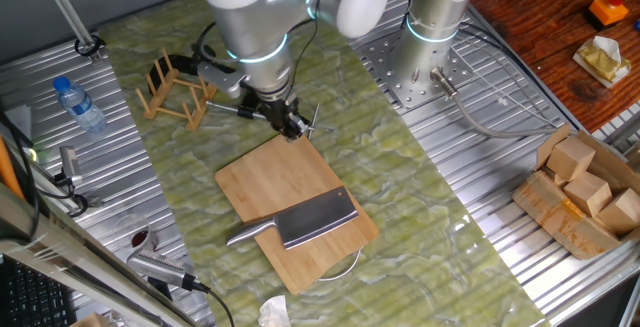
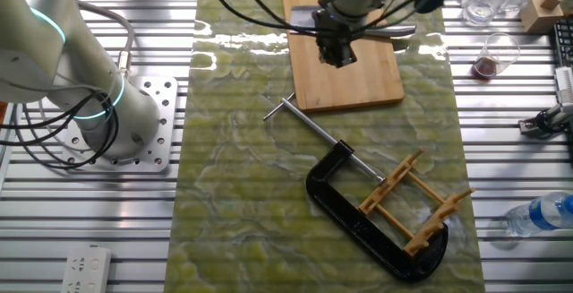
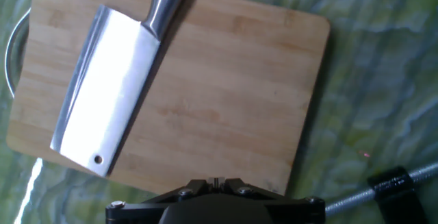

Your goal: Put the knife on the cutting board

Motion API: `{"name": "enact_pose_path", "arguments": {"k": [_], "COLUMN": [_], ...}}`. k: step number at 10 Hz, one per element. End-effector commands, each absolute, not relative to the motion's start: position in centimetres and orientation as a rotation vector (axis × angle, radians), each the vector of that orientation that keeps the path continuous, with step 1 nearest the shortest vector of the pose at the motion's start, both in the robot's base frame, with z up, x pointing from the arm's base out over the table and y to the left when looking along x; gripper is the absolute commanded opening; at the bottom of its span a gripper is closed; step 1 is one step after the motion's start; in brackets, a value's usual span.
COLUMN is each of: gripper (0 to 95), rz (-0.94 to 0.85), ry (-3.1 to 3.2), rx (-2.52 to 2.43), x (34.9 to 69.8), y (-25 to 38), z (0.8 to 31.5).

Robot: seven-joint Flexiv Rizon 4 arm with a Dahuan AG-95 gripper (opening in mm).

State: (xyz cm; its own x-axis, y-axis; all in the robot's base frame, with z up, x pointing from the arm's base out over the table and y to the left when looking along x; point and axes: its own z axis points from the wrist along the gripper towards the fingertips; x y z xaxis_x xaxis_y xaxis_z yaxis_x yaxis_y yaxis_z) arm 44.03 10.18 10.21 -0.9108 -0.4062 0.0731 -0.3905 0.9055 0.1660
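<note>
The knife [image 1: 312, 220], a silver cleaver, lies flat on the cutting board [image 1: 275, 179]. Its blade rests on the board's near end and its handle [image 1: 248, 234] reaches over the left edge. In the hand view the knife [image 3: 109, 94] lies at the upper left of the board [image 3: 226, 94]. My gripper [image 1: 291, 127] hovers above the board's far corner, apart from the knife. Its fingertips [image 3: 215, 181] are together with nothing between them. In the other fixed view my gripper [image 2: 338, 56] hangs over the board [image 2: 358, 87], and the arm hides most of the knife.
A black C-clamp [image 2: 358, 217] with a long metal screw rod [image 2: 313, 124] lies beside a small wooden dowel rack [image 2: 412, 199] beyond the board. A water bottle [image 1: 78, 102], a glass [image 2: 491, 56], a box of wooden blocks [image 1: 585, 192] and a second arm's base [image 1: 430, 57] stand around.
</note>
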Motion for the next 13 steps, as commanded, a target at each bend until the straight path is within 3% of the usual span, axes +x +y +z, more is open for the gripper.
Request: {"name": "enact_pose_path", "arguments": {"k": [1,13], "gripper": [0.0,0.0], "rz": [-0.234,-0.231], "ry": [-2.966,-2.955], "rx": [0.67,0.711], "x": [44.01,44.11], "y": [10.2,10.37], "z": [10.24,10.07]}}
